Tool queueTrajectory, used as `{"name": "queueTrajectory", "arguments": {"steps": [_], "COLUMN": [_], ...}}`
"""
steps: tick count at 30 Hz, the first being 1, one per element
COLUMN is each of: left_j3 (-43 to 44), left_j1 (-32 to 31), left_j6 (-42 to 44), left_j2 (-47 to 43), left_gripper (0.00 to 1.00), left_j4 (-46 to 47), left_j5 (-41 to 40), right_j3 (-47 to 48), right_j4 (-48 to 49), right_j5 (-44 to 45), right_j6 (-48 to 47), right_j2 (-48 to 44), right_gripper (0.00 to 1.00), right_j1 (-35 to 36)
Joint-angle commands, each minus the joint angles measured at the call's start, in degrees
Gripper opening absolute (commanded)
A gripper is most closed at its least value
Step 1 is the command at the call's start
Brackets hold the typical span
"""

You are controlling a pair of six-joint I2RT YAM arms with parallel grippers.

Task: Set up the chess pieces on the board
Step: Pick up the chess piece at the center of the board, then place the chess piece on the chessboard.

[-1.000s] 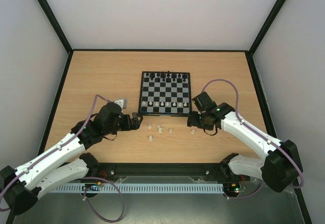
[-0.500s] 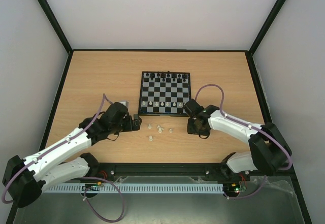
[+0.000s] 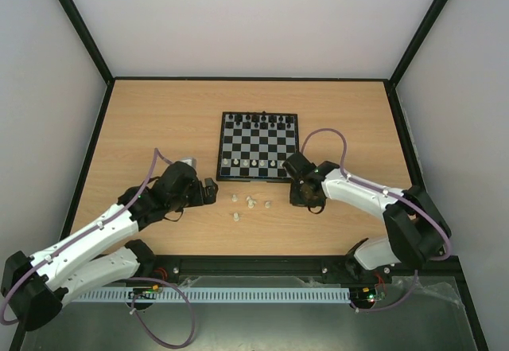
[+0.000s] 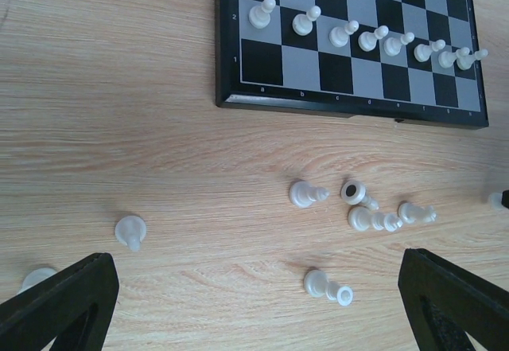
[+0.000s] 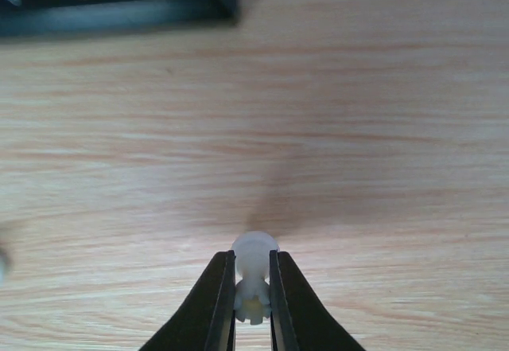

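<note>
**Right gripper clamped on a white piece**

The white piece [image 5: 254,247] is pinched between the right gripper [image 5: 252,271] fingers, just near the board [image 3: 256,179] at its right corner. Loose white pieces [image 4: 374,220] lie on the table [image 3: 159,120] to its left. The left gripper [image 4: 254,307] gapes wide.

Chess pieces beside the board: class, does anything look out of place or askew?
Several white chess pieces stand on the table in front of the board, with one toppled; the white pawns stand upright in their row.

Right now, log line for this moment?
right gripper: shut on white piece | left gripper: open, empty | board: white pawns in row | loose pieces: on table
</note>
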Motion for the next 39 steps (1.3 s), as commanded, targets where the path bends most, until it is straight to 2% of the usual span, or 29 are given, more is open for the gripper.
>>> {"name": "queueTrajectory", "arguments": {"steps": [1, 6, 15, 24, 28, 34, 36, 37, 39], "left_j3": [1.59, 1.90, 1.88, 1.62, 1.53, 1.44, 1.37, 1.30, 1.39], "left_j1": [0.23, 0.31, 0.40, 0.42, 0.49, 0.62, 0.66, 0.74, 0.76], "left_j6": [-0.76, -0.79, -1.21, -1.67, -1.91, -3.01, -4.05, -4.51, -5.53], "left_j2": [-0.88, -0.77, -1.97, -1.83, -1.49, -0.49, -0.03, 0.28, 1.29], "left_gripper": [1.00, 0.99, 0.99, 0.99, 0.99, 0.99, 0.99, 1.00, 0.99], "left_j4": [-1.78, -2.15, -2.48, -2.28, -2.22, -2.47, -2.95, -3.08, -3.51], "left_j5": [-1.70, -2.89, -3.63, -3.87, -4.06, -4.62, -4.93, -4.96, -4.96], "right_j3": [6.72, 13.67, 20.25, 22.34, 22.13, 21.78, 21.47, 20.97, 18.84], "right_j4": [-3.50, -3.30, -1.47, -0.38, 0.12, 0.73, 0.81, 0.99, 1.92], "right_j5": [3.19, 3.21, 0.10, -1.40, -1.82, -1.96, -1.98, -2.05, -2.27], "right_j6": [-1.90, -5.61, -10.68, -12.52, -12.76, -12.97, -12.97, -12.89, -12.80], "right_j2": [1.06, 7.31, 15.88, 19.23, 19.69, 18.74, 17.20, 15.93, 12.27], "right_gripper": [0.08, 0.08, 0.08, 0.09, 0.16, 0.20, 0.27, 0.34, 0.58], "right_j1": [0.26, -1.99, -6.61, -7.84, -7.93, -8.09, -8.03, -8.02, -8.03]}}
